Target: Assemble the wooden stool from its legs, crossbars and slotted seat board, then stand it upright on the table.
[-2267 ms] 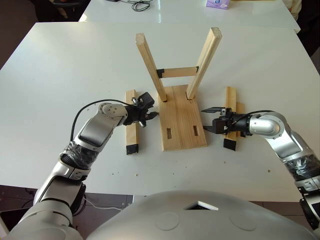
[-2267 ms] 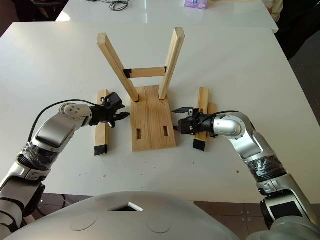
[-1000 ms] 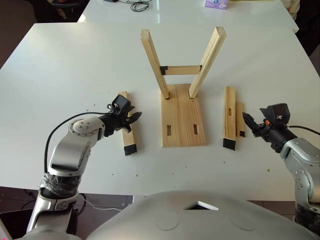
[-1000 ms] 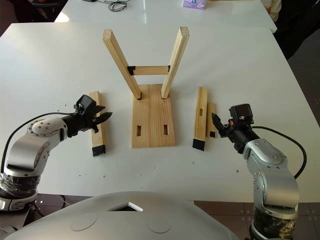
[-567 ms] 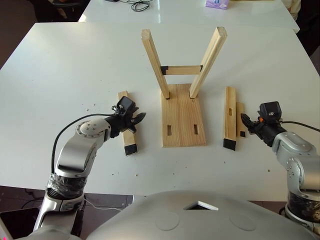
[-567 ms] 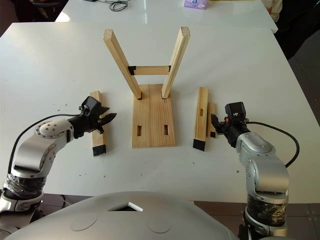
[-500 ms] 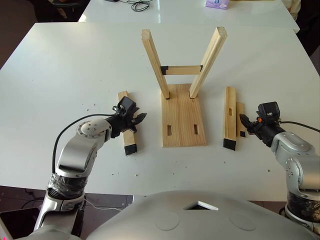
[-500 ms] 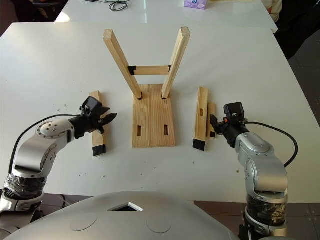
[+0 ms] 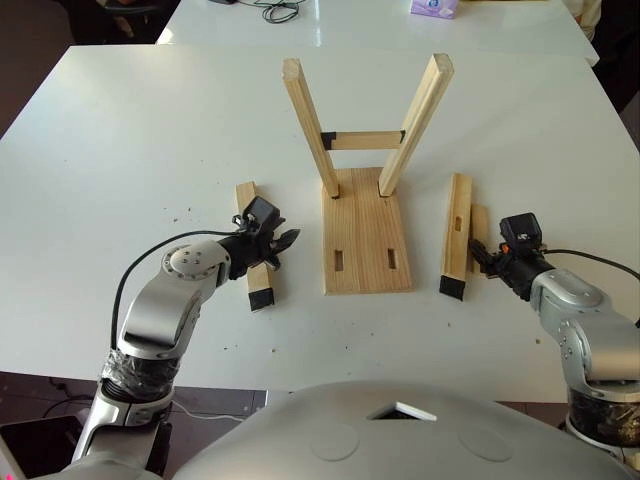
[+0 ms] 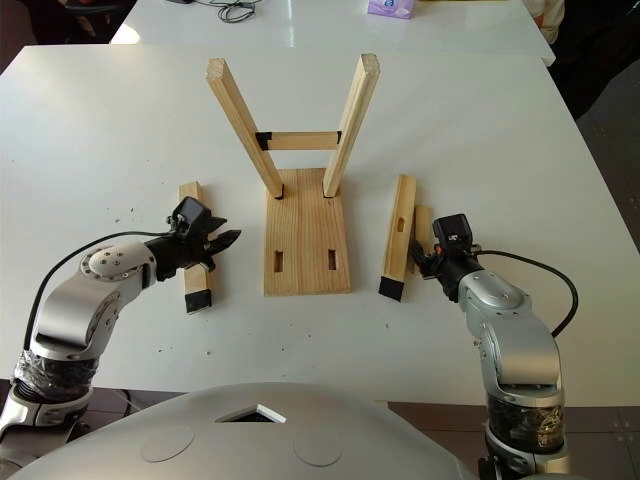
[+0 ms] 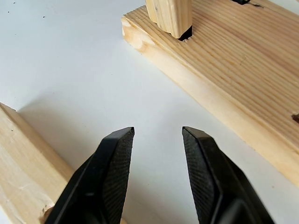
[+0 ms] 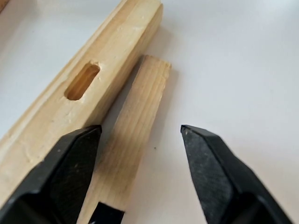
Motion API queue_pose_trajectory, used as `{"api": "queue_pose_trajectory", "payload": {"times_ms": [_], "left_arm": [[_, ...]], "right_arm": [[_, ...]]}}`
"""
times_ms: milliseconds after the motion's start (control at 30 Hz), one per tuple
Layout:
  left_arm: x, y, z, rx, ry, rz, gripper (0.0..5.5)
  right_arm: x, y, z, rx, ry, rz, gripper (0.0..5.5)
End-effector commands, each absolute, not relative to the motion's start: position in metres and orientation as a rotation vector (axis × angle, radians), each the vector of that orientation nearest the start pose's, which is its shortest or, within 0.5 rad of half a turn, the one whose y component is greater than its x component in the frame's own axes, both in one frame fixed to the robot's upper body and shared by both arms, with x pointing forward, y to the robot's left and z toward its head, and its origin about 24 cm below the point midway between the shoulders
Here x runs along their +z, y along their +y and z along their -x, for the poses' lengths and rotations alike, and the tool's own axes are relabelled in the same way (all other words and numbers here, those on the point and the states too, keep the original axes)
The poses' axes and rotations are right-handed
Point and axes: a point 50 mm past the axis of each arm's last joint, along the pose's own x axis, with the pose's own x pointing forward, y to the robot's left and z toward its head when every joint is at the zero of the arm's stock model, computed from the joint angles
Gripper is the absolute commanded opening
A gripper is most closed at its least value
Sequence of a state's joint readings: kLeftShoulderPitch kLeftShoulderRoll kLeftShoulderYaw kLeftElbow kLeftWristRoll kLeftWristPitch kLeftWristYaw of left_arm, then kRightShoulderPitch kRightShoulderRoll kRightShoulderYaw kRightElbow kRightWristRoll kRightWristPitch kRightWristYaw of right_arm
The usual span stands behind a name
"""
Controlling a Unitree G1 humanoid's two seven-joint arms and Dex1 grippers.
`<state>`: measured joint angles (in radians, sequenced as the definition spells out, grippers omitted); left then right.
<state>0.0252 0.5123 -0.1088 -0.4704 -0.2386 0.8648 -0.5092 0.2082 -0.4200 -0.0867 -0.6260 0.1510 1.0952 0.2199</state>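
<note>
Right gripper (image 12: 140, 129), jaws apart, over short crossbar (image 12: 145, 100), right of frame. Close on it alone — slotted leg (image 12: 119, 49) lies just beside.

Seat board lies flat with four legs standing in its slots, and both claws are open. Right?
No: only two legs stand in the seat board; its two near slots are empty, as the left eye view shows. The board lies flat, and the left claw and right claw are open.
</note>
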Motion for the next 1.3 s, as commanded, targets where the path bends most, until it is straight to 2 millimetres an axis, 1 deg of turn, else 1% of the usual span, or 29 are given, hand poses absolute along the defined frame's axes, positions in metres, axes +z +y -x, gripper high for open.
{"api": "queue_pose_trajectory", "payload": {"times_ms": [33, 200, 333, 433, 500, 667, 733, 800, 900, 1033, 1133, 1200, 1233, 1300], "left_arm": [[0.064, 0.171, -0.213, -0.633, 0.576, -0.212, 1.91], [0.065, 0.172, -0.213, -0.628, 0.576, -0.213, 1.91], [0.068, 0.169, -0.219, -0.656, 0.57, -0.224, 1.91], [0.069, 0.17, -0.221, -0.654, 0.566, -0.225, 1.91], [0.07, 0.17, -0.222, -0.653, 0.563, -0.225, 1.91], [0.071, 0.17, -0.222, -0.654, 0.562, -0.224, 1.91], [0.071, 0.171, -0.223, -0.65, 0.562, -0.225, 1.91], [0.072, 0.172, -0.224, -0.64, 0.556, -0.226, 1.91], [0.077, 0.178, -0.229, -0.617, 0.539, -0.23, 1.91], [0.089, 0.191, -0.239, -0.577, 0.505, -0.24, 1.91], [0.101, 0.201, -0.244, -0.565, 0.47, -0.251, 1.91], [0.11, 0.205, -0.246, -0.574, 0.439, -0.247, 1.91], [0.117, 0.205, -0.247, -0.591, 0.416, -0.236, 1.91], [0.132, 0.198, -0.246, -0.656, 0.355, -0.196, 1.91]], "right_arm": [[0.053, -0.216, -0.181, 0.123, 0.713, 0.225, 3.16], [0.05, -0.221, -0.179, 0.104, 0.733, 0.232, 3.16], [0.047, -0.226, -0.168, 0.056, 0.75, 0.213, 3.16], [0.045, -0.226, -0.166, 0.049, 0.757, 0.209, 2.84], [0.044, -0.226, -0.164, 0.053, 0.766, 0.207, 2.48], [0.041, -0.224, -0.161, 0.06, 0.782, 0.197, 1.8], [0.04, -0.225, -0.161, 0.056, 0.784, 0.195, 1.43], [0.04, -0.227, -0.161, 0.048, 0.785, 0.188, 1.31], [0.041, -0.229, -0.164, 0.03, 0.776, 0.177, 1.31], [0.048, -0.237, -0.172, -0.011, 0.732, 0.183, 1.31], [0.058, -0.245, -0.18, -0.035, 0.676, 0.195, 1.31], [0.07, -0.249, -0.187, -0.04, 0.609, 0.196, 1.31], [0.079, -0.251, -0.192, -0.031, 0.556, 0.187, 1.31], [0.102, -0.249, -0.203, 0.034, 0.418, 0.143, 1.31]]}}
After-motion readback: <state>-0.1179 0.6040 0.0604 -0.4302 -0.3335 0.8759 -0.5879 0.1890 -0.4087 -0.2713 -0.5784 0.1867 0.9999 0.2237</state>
